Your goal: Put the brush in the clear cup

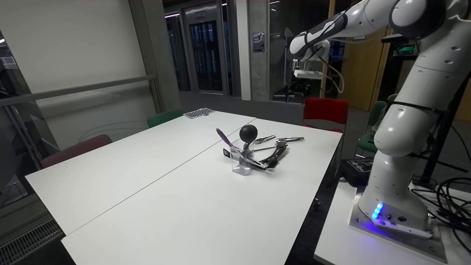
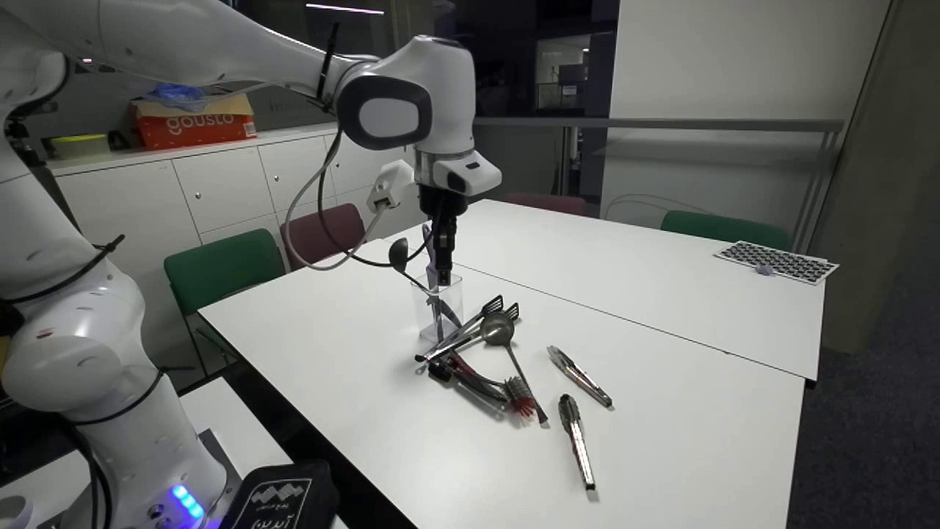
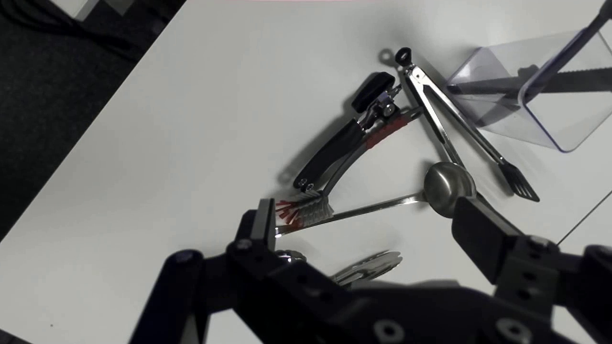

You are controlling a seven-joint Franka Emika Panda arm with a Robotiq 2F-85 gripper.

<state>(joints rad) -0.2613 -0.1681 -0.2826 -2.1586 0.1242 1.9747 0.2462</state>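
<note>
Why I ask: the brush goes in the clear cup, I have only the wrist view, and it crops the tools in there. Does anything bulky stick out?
Observer: Yes, in both exterior views a dark, rounded head pokes above the clear cup.
Operator: And the metal bits half hidden behind my claw?
Observer: Two pairs of tongs, lying apart; an exterior view shows both whole.
Operator: Anything farther off on the table?
Observer: A patterned board, near a corner.
</note>
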